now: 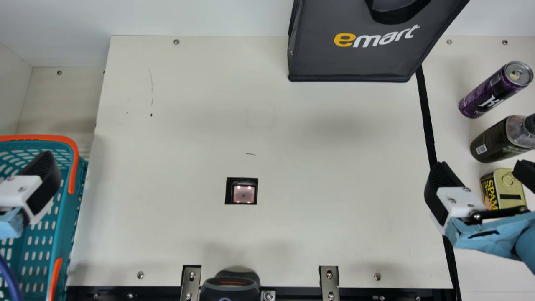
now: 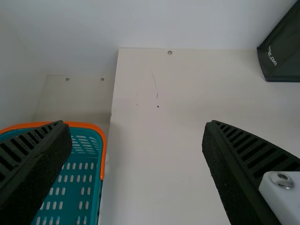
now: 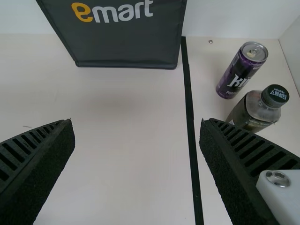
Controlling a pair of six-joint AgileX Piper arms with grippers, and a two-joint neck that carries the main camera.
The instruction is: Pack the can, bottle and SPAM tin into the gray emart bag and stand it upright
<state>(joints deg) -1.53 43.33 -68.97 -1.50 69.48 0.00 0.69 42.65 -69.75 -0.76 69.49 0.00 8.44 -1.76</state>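
one bag point(image 1: 355, 62), one can point(image 1: 487, 96), one bottle point(image 1: 495, 142), one tin point(image 1: 510, 188), making three groceries on the right, one basket point(image 1: 69, 217) on the left

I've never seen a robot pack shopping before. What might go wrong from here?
The bottle stands between the can and the SPAM tin, so the right gripper might knock a neighbour over while reaching for one.

The gray emart bag has a handle hanging down its front, which could snag a gripper or an item.

The bag might also tip if bumped during loading.
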